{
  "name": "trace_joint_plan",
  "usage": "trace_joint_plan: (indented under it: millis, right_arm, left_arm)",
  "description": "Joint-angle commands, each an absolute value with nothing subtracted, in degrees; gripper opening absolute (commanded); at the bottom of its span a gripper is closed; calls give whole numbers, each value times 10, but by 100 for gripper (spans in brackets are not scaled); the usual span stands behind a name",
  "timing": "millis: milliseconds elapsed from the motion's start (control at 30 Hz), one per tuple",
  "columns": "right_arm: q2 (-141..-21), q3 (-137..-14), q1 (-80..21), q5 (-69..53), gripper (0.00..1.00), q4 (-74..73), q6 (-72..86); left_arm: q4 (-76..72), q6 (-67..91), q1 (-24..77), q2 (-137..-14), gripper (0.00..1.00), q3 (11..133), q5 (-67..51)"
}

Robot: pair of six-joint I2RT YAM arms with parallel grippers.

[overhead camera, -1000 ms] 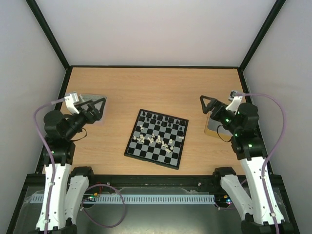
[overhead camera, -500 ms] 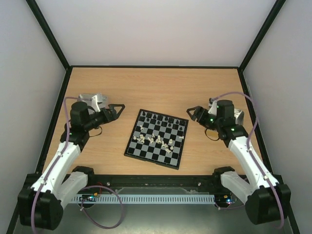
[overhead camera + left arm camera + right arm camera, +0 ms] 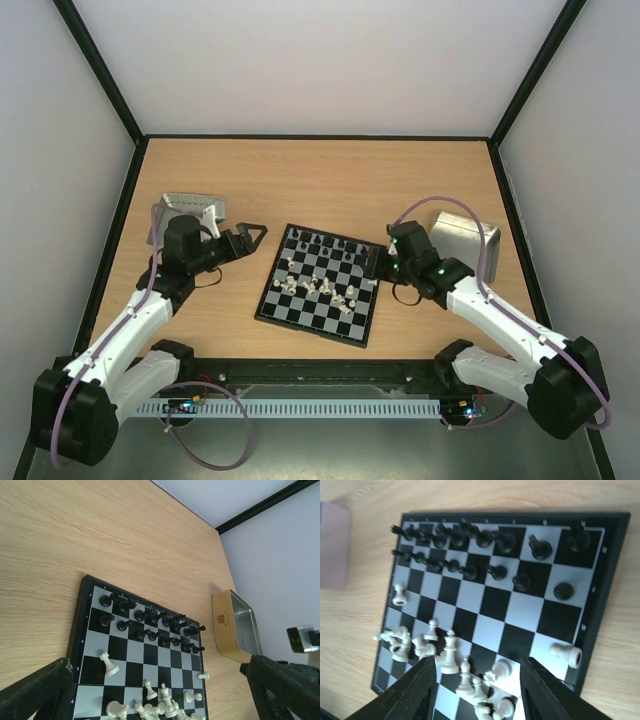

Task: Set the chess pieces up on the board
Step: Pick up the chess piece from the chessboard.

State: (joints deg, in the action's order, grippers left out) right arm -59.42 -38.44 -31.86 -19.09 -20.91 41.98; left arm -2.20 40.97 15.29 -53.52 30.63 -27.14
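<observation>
The board (image 3: 322, 285) lies at the table's middle. Black chessmen (image 3: 330, 242) stand in two rows along its far side; they also show in the left wrist view (image 3: 150, 622) and the right wrist view (image 3: 470, 542). Cream-white chessmen (image 3: 322, 288) lie jumbled across the board's middle, some toppled (image 3: 450, 655), (image 3: 150, 707). One white piece (image 3: 566, 654) lies at the board's edge. My left gripper (image 3: 252, 234) is open and empty, just left of the board's far-left corner. My right gripper (image 3: 376, 262) is open and empty over the board's right edge.
A shiny metal tray (image 3: 190, 212) lies behind the left arm. A second tin (image 3: 462, 238) stands right of the board, behind the right arm; it also shows in the left wrist view (image 3: 239, 625). Black frame rails edge the table.
Both arms have swung inward from the trays toward the board. The left gripper now sits by the board's far-left corner, the right over its right edge. The pieces have not moved.
</observation>
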Motion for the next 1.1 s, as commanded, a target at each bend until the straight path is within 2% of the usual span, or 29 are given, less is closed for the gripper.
trace_joint_plan:
  millis: [0, 433, 800, 967, 1067]
  right_arm:
    - [-605, -371, -361, -101, 46, -250, 439]
    - [-723, -390, -450, -67, 46, -230, 454]
    - [-764, -409, -473, -53, 31, -235, 451]
    - [-775, -418, -476, -48, 30, -234, 447]
    - [-774, -422, -482, -43, 34, -235, 449]
  left_arm:
    - [-15, 408, 157, -498, 96, 289, -245]
    - [0, 384, 158, -472, 97, 273, -255]
    - [4, 376, 157, -462, 97, 265, -244]
    - [11, 372, 157, -461, 97, 268, -238]
    - [13, 370, 157, -458, 97, 268, -235]
